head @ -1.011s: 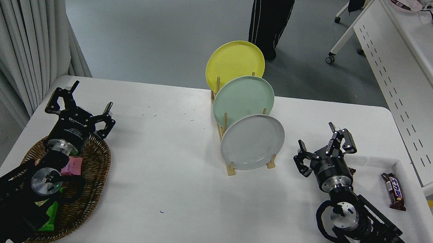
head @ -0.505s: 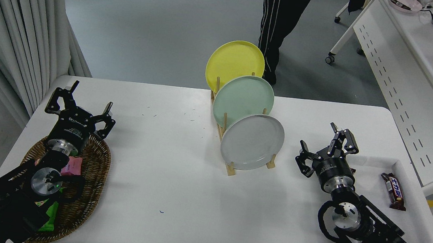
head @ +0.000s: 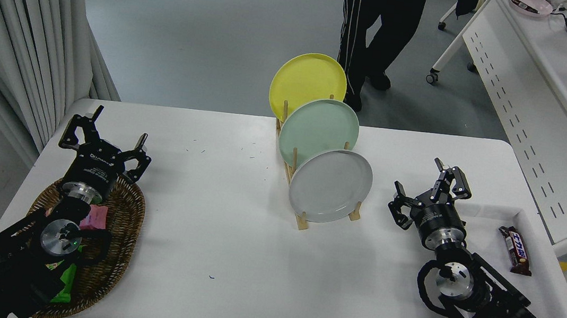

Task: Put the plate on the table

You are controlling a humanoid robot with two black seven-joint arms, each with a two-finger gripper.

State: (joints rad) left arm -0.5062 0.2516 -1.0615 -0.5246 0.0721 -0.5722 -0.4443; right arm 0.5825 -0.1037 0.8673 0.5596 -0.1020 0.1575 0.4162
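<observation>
The light-gray plate (head: 330, 185) stands on edge in the front slot of a wooden rack (head: 303, 220) on the white table (head: 229, 259). A mint-green plate (head: 318, 131) and a yellow plate (head: 307, 84) stand behind it in the same rack. My right gripper (head: 429, 191) is open and empty, to the right of the gray plate and apart from it. My left gripper (head: 104, 138) is open and empty, parked at the lower left over a wicker basket.
The wicker basket (head: 120, 236) holds snack packets. A white tray (head: 537, 273) at the right holds a chocolate bar (head: 516, 249). A person's legs (head: 373, 25) stand beyond the table's far edge. A white perforated-panel desk (head: 533, 118) stands at the right.
My right gripper has shifted slightly to the right. The person behind the table has stepped to the right. The plates have not moved.
</observation>
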